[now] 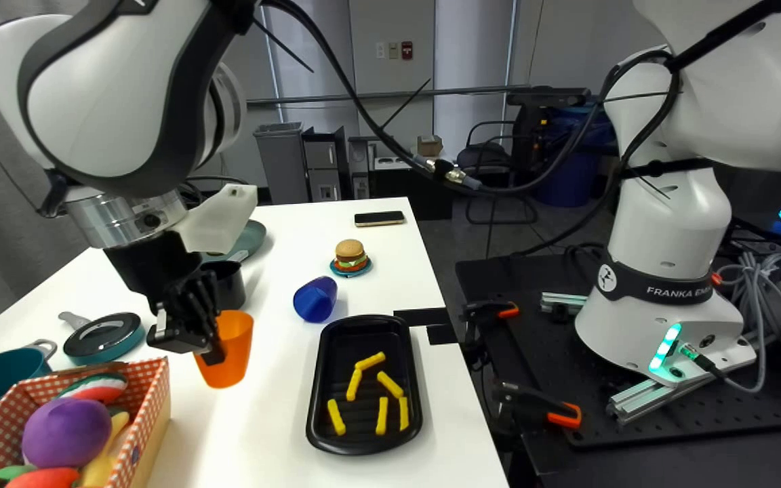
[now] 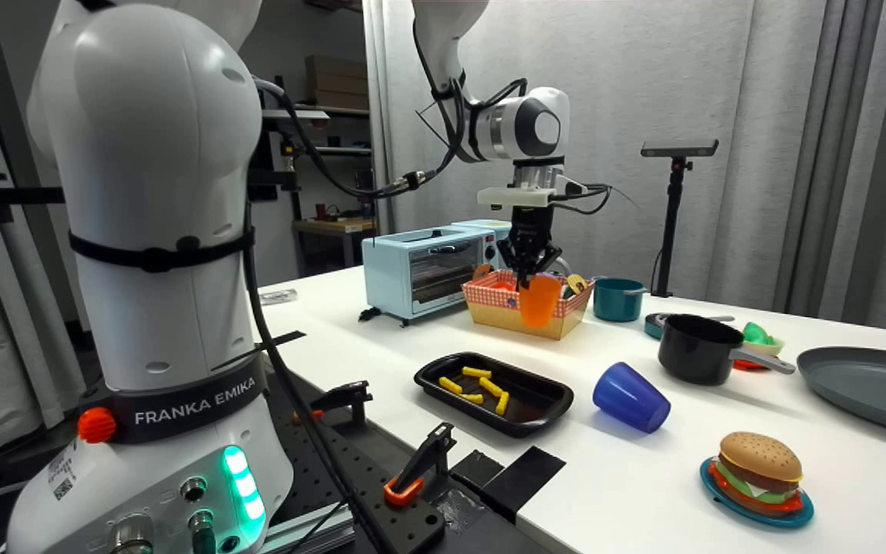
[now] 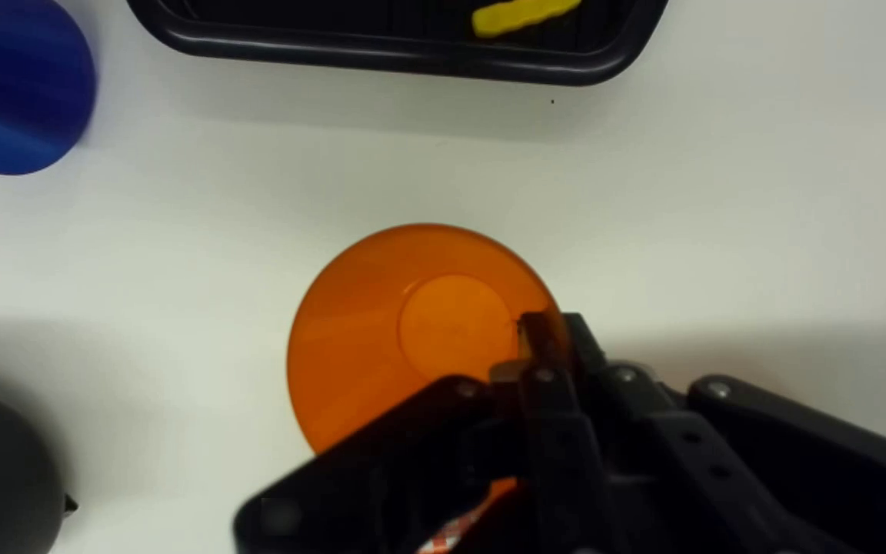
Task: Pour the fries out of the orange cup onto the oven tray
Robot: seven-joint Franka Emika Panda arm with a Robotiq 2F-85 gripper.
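Claw is clamped on the wall of the orange cup, its fingers nearly together with that wall between them, and the cup hangs mouth up from it, raised off the worktop. From the claw toward the robot's base, apart from it, sits the black tray with the fries scattered on its ribbed bottom, a blue cup lying on its side near the tray. Beyond the claw stands a checked basket of toy food, and to the claw's other side is a black pot.
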